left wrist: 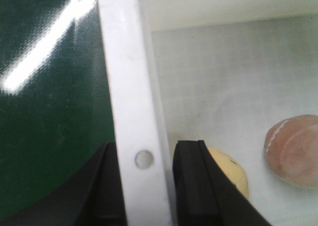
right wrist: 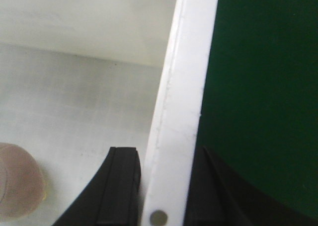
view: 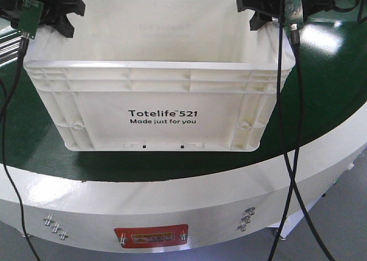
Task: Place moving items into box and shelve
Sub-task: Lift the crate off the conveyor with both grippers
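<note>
The white box is being moved over the green bench, close to its curved front edge. The left claw is gripping the box's left rim, one finger outside the wall and one inside, both pressing against it. The right claw is clamping the right rim the same way. Inside, the cream-yellow toy is lying on the box floor just beside the left claw's inner finger. The reddish-brown toy is resting farther in, apart from it, between the two claws.
</note>
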You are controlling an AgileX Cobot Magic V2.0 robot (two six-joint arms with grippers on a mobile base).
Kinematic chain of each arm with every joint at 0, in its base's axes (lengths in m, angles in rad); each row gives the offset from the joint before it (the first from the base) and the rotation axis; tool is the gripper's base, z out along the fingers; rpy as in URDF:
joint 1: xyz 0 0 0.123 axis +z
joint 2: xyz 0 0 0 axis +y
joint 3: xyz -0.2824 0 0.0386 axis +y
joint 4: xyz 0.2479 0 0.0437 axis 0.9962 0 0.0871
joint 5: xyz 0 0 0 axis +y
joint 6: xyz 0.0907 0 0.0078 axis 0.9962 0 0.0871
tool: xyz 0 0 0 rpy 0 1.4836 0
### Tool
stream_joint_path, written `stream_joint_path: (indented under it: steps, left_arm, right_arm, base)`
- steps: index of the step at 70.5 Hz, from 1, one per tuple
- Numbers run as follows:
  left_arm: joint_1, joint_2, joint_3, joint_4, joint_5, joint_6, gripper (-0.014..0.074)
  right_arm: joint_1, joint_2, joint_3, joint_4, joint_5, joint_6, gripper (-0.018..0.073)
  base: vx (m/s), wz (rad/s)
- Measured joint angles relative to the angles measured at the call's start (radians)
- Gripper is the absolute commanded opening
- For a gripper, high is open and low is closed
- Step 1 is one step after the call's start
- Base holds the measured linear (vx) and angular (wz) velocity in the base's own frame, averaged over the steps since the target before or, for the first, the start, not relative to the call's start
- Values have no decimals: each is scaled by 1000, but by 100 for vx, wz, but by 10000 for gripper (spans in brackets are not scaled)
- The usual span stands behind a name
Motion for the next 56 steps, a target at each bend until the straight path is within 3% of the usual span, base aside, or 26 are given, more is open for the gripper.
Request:
stream_joint_path:
  steps: [56]
  left_arm:
    - [0,-128,-4,-37,142,3,-20]
  right_arm:
    - [7,-139,0,20,192,-2,-12]
  base:
    - [0,0]
